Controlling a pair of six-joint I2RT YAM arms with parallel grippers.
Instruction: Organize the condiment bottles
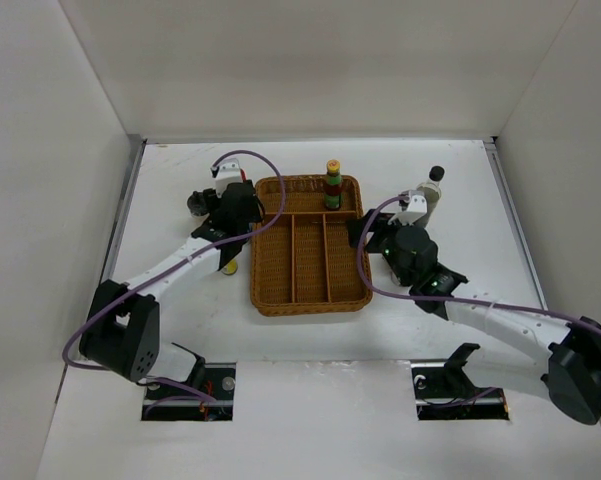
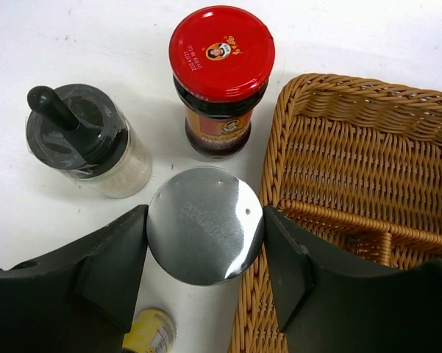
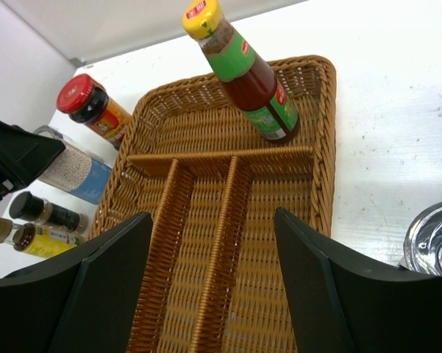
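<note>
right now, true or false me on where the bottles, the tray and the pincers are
1. The yellow-capped sauce bottle stands inside the wicker tray. True.
2. The right pincer grips a bottle. False: it is open and holds nothing, above the tray.
3. The red-lidded jar sits in the tray. False: it stands on the table beside the tray.
4. The left pincer has one finger on each side of the silver-lidded jar. True.
</note>
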